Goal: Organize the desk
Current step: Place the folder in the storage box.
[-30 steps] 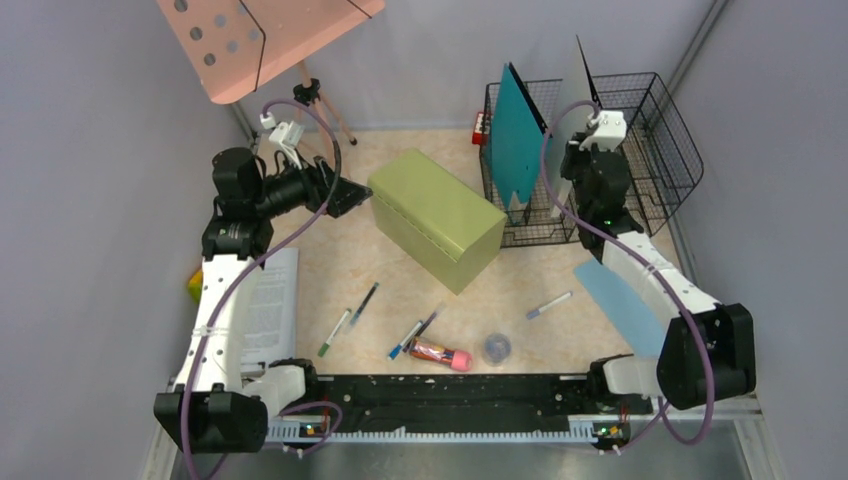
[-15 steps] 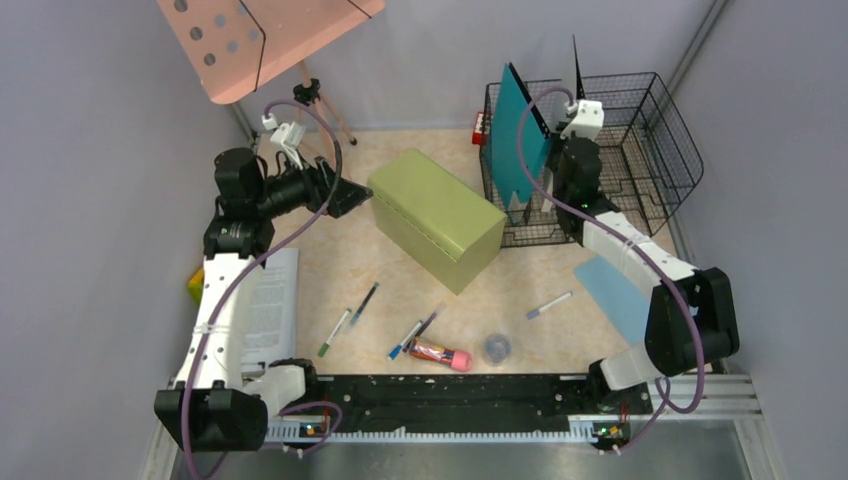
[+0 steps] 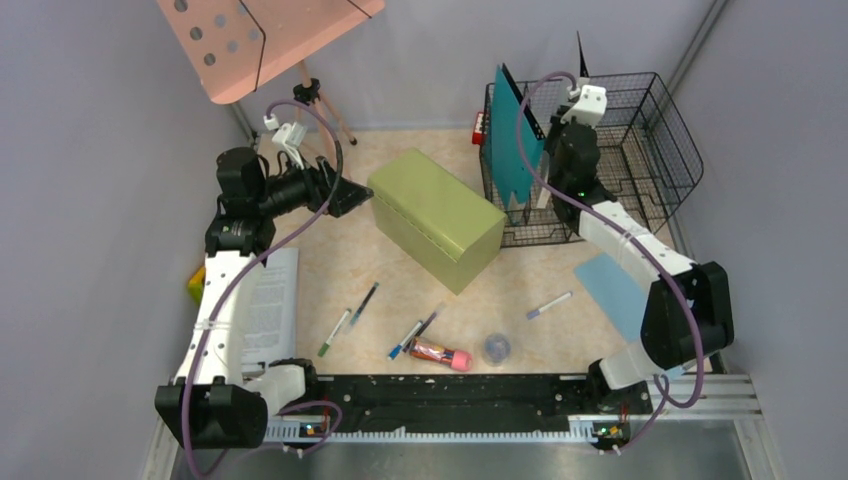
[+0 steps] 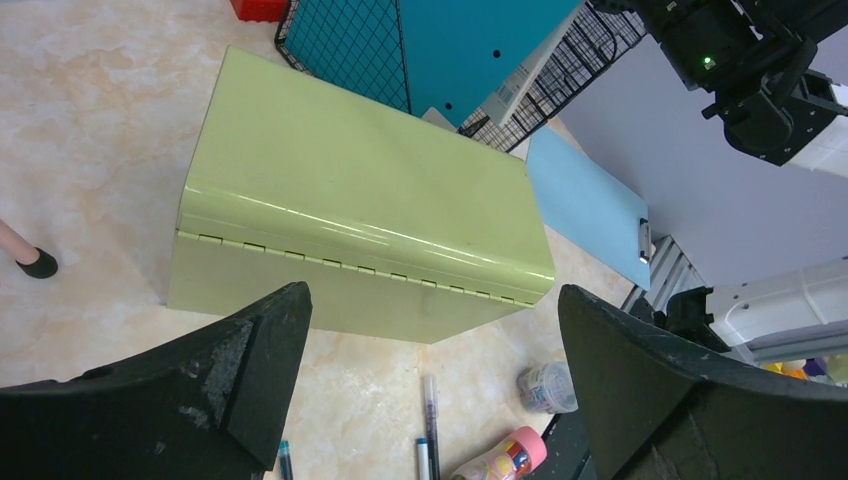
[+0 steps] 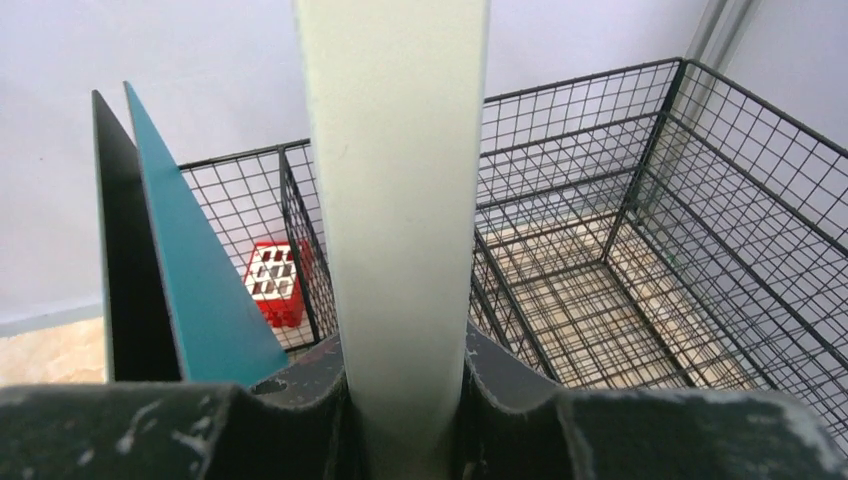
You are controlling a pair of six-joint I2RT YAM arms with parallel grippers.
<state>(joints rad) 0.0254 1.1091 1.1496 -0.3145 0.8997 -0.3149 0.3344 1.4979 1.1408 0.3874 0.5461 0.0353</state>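
The beige marble desk holds scattered pens, a pink-capped bottle, a small jar and a light blue clipboard. My right gripper is shut on a pale upright panel, held over the black wire basket. The pads press both its sides. A teal folder stands in the basket's left slot, a black one beside it. My left gripper is open and empty, facing the olive-green box; in the left wrist view the gripper frames the box.
A printed paper lies under the left arm, with a yellow-green object by the left wall. A red crate sits at the left side of the basket. A pink perforated board on a tripod stands at the back left. A black rail edges the front.
My right arm has swung left and toward the back with the pale panel, which now shows edge-on from above. The left arm has not moved.
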